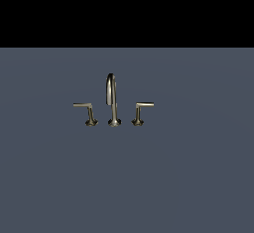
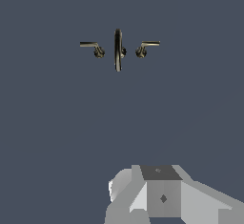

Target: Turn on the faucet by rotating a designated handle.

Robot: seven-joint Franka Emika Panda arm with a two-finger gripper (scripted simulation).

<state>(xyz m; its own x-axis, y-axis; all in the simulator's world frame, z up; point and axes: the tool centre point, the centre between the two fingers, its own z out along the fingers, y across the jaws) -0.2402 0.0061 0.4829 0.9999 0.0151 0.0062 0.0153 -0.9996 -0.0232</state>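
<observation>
Exterior view, surface: a flat slate-blue table fills the lower part, under a black band.
Exterior view, faucet: a small brassy-grey set near the middle of the table, three pieces in a row, each on a flared base.
Exterior view, spout: tall, thin, arched, standing in the middle of the row.
Exterior view, designated handle: short L-shaped lever on the exterior view's left, its thin arm level and reaching leftward from the post.
Exterior view, other handle: mirror-image lever on the exterior view's right, arm reaching rightward.
Exterior view, arm: not in this picture.
Wrist view, faucet: seen from above and far off, with the spout as a narrow dark loop between the two levers.
Wrist view, designated handle: upright on its base, nothing touching it.
Wrist view, other handle: likewise untouched.
Wrist view, pincer: only a grey blocky body shows at the picture's edge, well apart from the faucet; its fingertips are out of frame, so I cannot tell whether they are apart or together.
</observation>
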